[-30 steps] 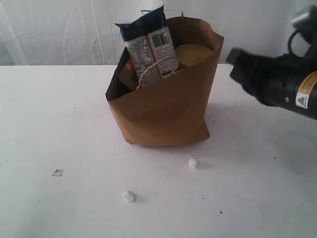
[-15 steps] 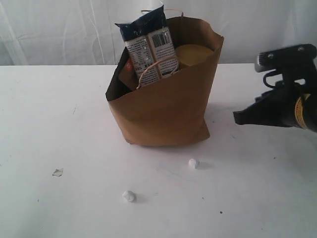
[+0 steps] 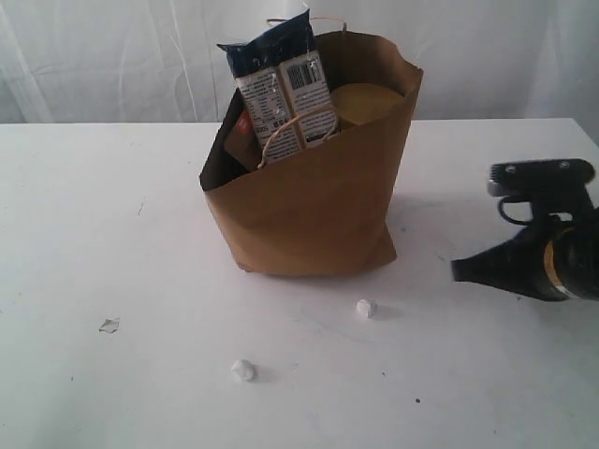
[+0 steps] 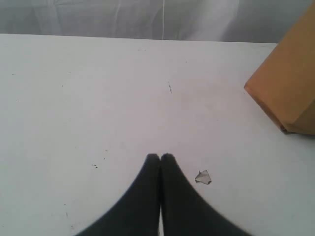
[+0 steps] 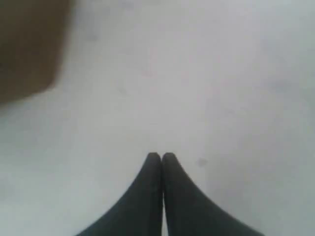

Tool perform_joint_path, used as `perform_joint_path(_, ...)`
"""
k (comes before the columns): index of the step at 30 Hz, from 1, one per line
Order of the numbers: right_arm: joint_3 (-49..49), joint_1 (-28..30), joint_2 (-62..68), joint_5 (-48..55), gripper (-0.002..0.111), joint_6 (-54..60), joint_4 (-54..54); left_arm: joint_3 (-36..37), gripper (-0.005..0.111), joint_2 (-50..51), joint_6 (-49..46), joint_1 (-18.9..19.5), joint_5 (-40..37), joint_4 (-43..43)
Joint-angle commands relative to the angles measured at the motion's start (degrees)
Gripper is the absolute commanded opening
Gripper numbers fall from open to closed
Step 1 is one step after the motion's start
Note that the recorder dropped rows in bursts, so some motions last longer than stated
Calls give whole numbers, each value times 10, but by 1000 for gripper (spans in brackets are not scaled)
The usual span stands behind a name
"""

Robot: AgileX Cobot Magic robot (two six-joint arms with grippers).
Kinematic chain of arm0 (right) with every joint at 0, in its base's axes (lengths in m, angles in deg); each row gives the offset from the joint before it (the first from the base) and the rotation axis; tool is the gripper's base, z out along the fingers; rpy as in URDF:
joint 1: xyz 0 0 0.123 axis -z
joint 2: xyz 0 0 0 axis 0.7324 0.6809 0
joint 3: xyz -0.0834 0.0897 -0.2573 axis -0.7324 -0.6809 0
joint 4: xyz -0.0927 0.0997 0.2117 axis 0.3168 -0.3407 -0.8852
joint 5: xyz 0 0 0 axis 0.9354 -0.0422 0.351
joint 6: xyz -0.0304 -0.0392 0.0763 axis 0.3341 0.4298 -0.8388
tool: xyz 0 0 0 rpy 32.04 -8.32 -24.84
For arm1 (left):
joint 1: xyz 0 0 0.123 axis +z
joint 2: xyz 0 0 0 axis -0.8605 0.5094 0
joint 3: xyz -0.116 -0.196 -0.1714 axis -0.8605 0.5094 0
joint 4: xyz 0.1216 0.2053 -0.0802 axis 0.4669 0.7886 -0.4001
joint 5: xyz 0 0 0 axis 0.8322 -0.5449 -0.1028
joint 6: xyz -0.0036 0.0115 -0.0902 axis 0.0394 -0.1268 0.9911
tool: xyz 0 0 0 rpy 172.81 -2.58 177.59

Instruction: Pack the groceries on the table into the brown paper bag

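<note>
Exterior view: I saw the brown paper bag standing mid-frame on the table, the long blue-white packet poking out of its top beside the big gold-lidded clear jar. The right gripper hung at the right edge, apart from the bag. Left wrist view: the left gripper had its fingers pressed together, holding nothing, a paper scrap just beside them. Right wrist view: fingers together too, holding nothing, over the table.

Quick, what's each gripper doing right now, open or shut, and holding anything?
Left black gripper: shut, holding nothing.
Right black gripper: shut, holding nothing.
</note>
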Motion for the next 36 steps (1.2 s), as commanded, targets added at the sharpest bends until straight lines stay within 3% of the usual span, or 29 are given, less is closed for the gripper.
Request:
perform_joint_path(1,-9,18,23,-36,0,0,-101,2,0,-2,3,1,1,-2)
perform_joint_path(2,-17,11,15,-205,0,142,-115,2,0,-2,3,1,1,-2)
perform_joint_path(4,-15,-1,0,-329,0,184,-44,2,0,-2,3,1,1,-2)
perform_joint_path(5,-10,-5,-4,-335,0,163,-12,2,0,-2,3,1,1,-2)
perform_joint_path(8,-5,-11,9,-310,0,-268,151,2,0,-2,3,1,1,-2)
perform_joint_path(9,-5,-11,16,-319,0,-345,157,2,0,-2,3,1,1,-2)
perform_joint_path(12,-4,-11,23,-420,0,-348,-27,2,0,-2,3,1,1,-2)
perform_joint_path(14,0,-11,23,-504,0,-236,-134,2,0,-2,3,1,1,-2)
perform_joint_path(15,6,-11,23,-520,0,-152,-136,2,0,-2,3,1,1,-2)
perform_joint_path(16,12,-11,23,-525,0,-91,-111,2,0,-2,3,1,1,-2)
perform_joint_path(18,29,-11,23,-524,0,-79,-31,2,0,-2,3,1,1,-2)
perform_joint_path(22,91,-17,23,-522,0,-218,244,2,0,-2,3,1,1,-2)
perform_joint_path(31,116,-19,25,-409,0,-167,244,2,0,-2,3,1,1,-2)
perform_joint_path(34,101,-19,25,-414,1,-139,244,2,0,-2,3,1,1,-2)
perform_joint_path(36,89,-19,25,-429,7,-108,244,2,0,-2,3,1,1,-2)
